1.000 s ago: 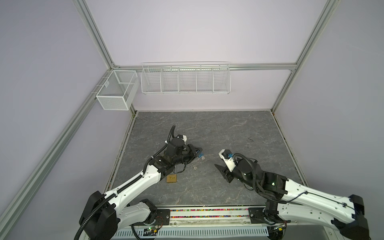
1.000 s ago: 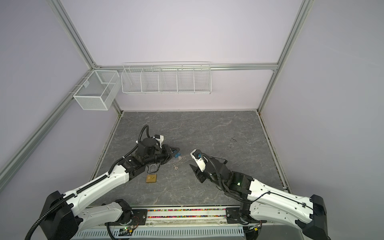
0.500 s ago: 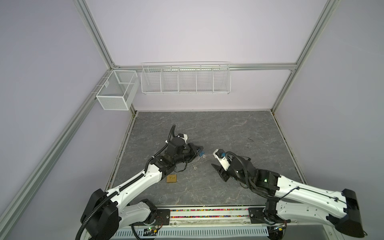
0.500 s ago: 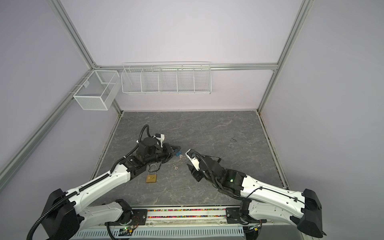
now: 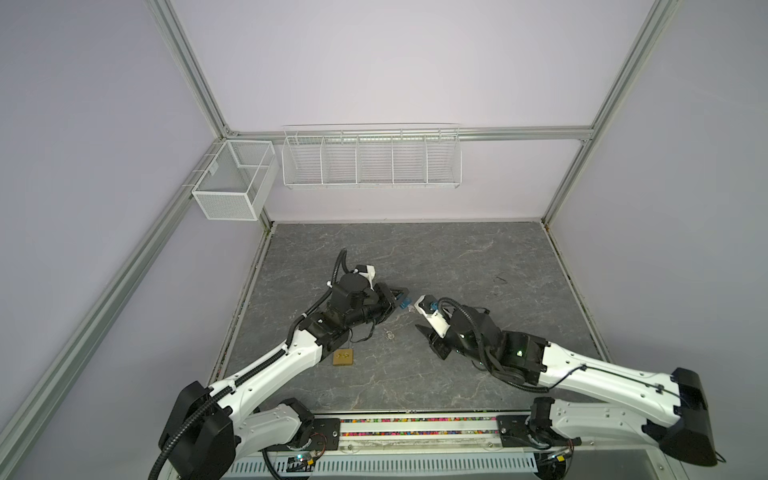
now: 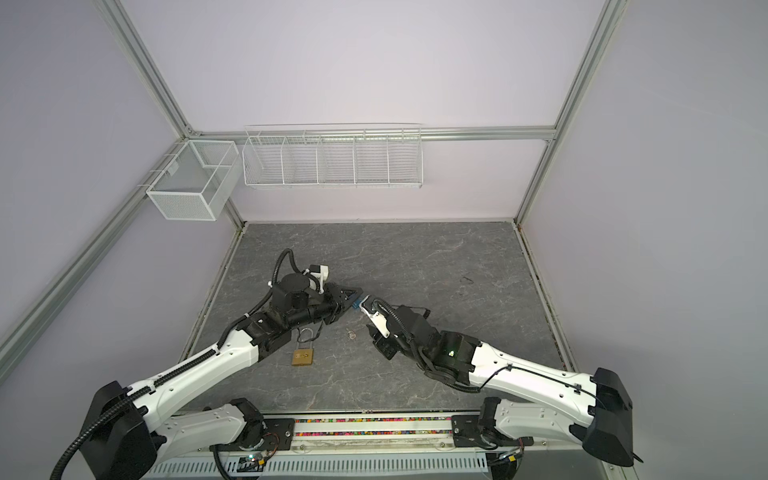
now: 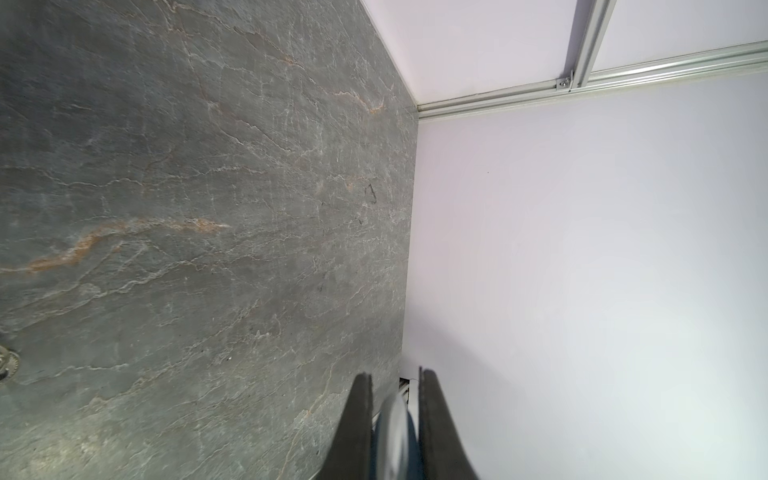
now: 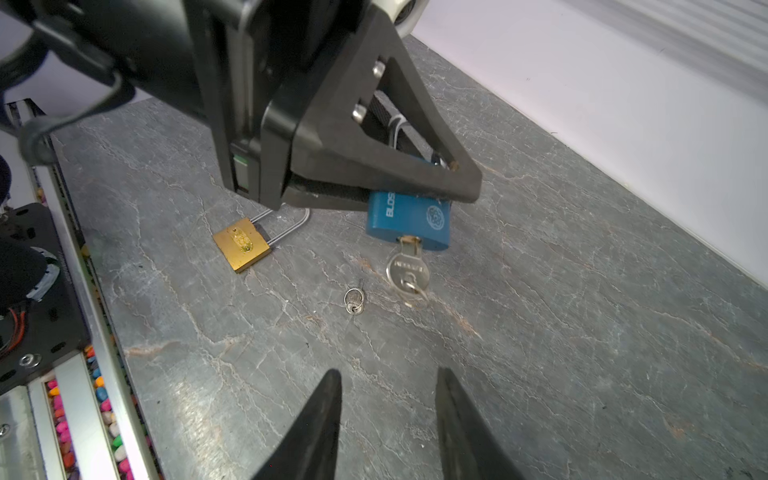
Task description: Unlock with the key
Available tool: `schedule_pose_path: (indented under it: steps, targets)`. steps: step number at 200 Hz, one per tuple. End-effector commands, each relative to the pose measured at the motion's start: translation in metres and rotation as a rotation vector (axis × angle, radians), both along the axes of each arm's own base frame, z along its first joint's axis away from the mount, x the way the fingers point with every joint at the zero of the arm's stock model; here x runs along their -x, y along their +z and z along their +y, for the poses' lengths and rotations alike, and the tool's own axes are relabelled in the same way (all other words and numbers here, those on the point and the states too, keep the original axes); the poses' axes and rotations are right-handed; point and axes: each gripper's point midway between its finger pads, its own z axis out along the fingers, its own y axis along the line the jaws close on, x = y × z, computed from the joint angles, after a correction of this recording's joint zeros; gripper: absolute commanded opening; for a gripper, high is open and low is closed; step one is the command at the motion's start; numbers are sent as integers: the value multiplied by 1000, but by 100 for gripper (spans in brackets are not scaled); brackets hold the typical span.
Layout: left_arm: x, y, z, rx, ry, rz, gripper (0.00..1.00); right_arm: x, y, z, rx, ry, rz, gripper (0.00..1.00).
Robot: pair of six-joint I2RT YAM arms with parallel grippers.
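My left gripper [image 8: 415,183] is shut on a blue padlock [image 8: 409,226] and holds it well above the table; it also shows in both top views [image 5: 405,305] [image 6: 356,305]. A silver key [image 8: 407,270] sits in its keyhole, with a ring hanging from the key. In the left wrist view the padlock's edge [image 7: 395,432] is pinched between the fingers. My right gripper [image 8: 388,378] is open and empty, pointing at the key from a short way off. In a top view the right gripper [image 5: 419,318] is just right of the padlock.
A brass padlock [image 8: 242,246] with a long shackle lies on the table under the left arm [image 5: 343,357]. A small loose key [image 8: 354,300] [image 6: 351,333] lies between it and my right gripper. White wire baskets [image 5: 371,158] hang on the back wall.
My right gripper has moved left and forward toward the blue padlock, and its jaws have narrowed somewhat. The left arm has hardly moved.
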Motion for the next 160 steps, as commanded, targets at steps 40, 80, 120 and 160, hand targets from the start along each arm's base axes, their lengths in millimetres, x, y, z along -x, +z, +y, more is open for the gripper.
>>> schedule_pose_path:
  steps: [40,80,120,160]
  targets:
    - [8,22,-2,34,-39,-46,0,-13,12,20,27,5,-49,37]
    - [10,24,-2,38,-45,-50,0,-22,10,20,63,-32,-64,34]
    - [11,24,-1,32,-48,-51,0,-33,12,22,101,-66,-89,33]
    - [12,23,1,30,-43,-50,0,-34,12,26,123,-53,-95,24]
